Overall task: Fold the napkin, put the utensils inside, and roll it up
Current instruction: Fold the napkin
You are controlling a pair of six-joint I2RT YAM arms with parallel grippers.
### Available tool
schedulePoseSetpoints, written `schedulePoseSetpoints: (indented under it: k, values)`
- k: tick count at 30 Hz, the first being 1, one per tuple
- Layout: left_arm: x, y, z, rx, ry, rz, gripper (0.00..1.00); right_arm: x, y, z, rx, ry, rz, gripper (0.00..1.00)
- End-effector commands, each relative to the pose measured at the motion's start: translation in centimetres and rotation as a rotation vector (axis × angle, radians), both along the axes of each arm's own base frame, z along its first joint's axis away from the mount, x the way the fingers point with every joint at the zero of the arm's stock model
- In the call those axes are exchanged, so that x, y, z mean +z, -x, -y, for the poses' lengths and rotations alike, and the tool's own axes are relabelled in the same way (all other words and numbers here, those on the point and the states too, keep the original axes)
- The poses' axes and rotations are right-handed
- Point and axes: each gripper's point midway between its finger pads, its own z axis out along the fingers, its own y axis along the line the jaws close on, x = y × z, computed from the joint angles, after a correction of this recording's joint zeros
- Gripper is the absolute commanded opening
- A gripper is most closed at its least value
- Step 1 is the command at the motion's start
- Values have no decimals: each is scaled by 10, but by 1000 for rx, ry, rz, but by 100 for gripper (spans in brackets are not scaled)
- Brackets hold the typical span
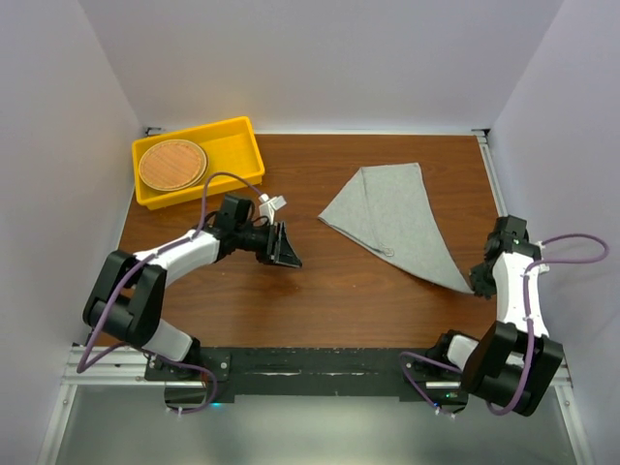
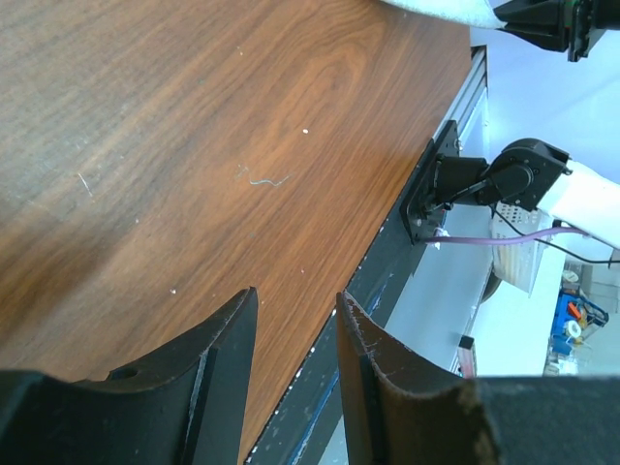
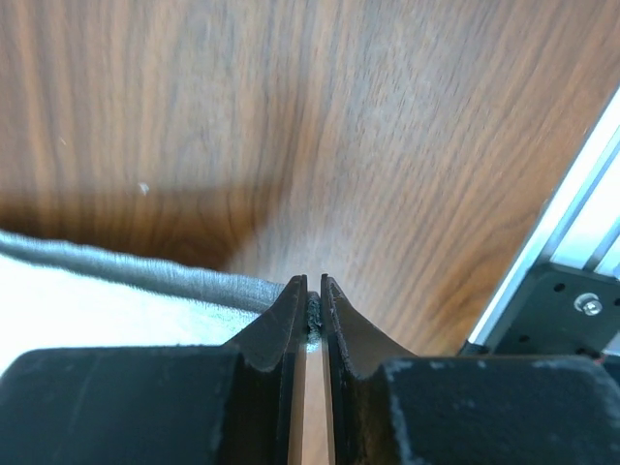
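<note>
The grey napkin [image 1: 397, 221] lies folded into a triangle at the right of the table, one point reaching toward the near right. My right gripper [image 1: 481, 281] is at that point. In the right wrist view the right gripper [image 3: 313, 281] is shut on a pinch of the napkin's corner, and the rest of the napkin [image 3: 145, 291] trails off to the left. My left gripper [image 1: 289, 247] hovers over bare wood left of centre. In the left wrist view the left gripper [image 2: 295, 300] stands open with nothing between its fingers. The utensils are out of view.
A yellow tray [image 1: 242, 155] at the back left holds a round brown woven disc [image 1: 172, 164]. A metal rail [image 1: 492, 174] runs along the table's right edge close to my right arm. White walls enclose the table on three sides.
</note>
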Motion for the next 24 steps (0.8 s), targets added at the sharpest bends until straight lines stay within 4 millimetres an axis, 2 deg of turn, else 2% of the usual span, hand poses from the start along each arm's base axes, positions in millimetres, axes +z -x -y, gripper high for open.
schedulePoseSetpoints:
  k: [1, 4, 7, 12, 15, 16, 17, 19, 20, 22, 23, 24]
  values:
    - [20, 2, 3, -9, 86, 68, 43, 10, 0, -9, 136, -44, -24, 11]
    - [29, 3, 4, 9, 121, 98, 43, 14, -6, -11, 181, -57, -5, 11]
    - [38, 5, 5, 21, 146, 105, 43, 19, -21, -19, 291, -79, 24, 10]
    - [52, 8, 0, 45, 141, 137, 43, 38, -59, -37, 454, -70, 75, 10]
    - [57, 10, -2, 59, 135, 142, 43, 50, -94, -69, 609, -58, 115, 10]
    - [58, 10, -3, 62, 132, 144, 43, 52, -106, -90, 687, -59, 135, 10]
    - [58, 9, -4, 77, 122, 148, 43, 52, -119, -99, 722, -66, 136, 10]
    - [59, 12, -8, 91, 105, 136, 43, 54, -132, -132, 846, -76, 134, 10]
    - [59, 13, -9, 102, 96, 123, 43, 64, -146, -143, 884, -66, 159, 10]
    - [62, 14, -12, 115, 87, 135, 43, 59, -160, -170, 996, -61, 140, 10]
    - [58, 14, -16, 134, 57, 129, 43, 69, -172, -180, 1033, -47, 167, 10]
    - [59, 16, -19, 142, 48, 136, 43, 59, -178, -189, 1072, -52, 137, 10]
